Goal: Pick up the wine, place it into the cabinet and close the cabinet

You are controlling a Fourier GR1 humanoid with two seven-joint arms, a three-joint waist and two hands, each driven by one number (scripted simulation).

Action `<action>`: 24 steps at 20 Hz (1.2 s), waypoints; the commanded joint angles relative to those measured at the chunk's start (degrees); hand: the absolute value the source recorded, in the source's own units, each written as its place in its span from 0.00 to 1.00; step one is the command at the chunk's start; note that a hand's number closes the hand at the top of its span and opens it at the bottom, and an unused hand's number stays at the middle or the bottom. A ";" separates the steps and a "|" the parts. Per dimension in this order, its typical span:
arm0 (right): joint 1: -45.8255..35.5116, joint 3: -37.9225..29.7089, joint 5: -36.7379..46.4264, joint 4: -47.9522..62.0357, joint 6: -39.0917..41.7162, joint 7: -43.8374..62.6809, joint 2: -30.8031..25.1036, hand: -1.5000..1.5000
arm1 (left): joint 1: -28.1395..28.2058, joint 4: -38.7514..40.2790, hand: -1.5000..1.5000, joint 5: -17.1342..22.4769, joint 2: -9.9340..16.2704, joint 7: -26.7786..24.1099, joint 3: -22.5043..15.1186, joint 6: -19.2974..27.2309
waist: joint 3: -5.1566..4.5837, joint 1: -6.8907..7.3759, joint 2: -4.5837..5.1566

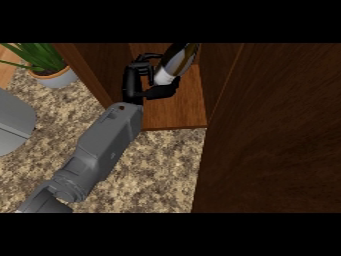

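The left hand (140,80) is curling round the wine bottle (174,62) (white label facing us), holding it tilted over the cabinet's wooden shelf (180,112), beside the open cabinet door (284,135). A potted plant (44,65) is standing on the speckled worktop (158,170).
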 commanded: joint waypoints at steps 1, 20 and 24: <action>2.75 2.02 -0.72 -1.04 1.22 -3.57 1.83 0.00 | -2.84 3.81 1.00 -1.08 -0.43 -0.93 0.19 4.03 | 0.04 -0.43 0.45; -1.26 -0.42 -3.06 -0.96 1.41 -1.18 0.93 0.00 | -5.52 10.17 1.00 -1.94 1.37 3.10 2.15 7.08 | -0.05 -2.12 1.11; -1.35 -0.32 -3.10 -0.96 1.74 -0.98 0.84 0.00 | -1.00 8.36 1.00 1.21 0.29 1.09 5.46 -1.00 | -0.13 -2.19 1.27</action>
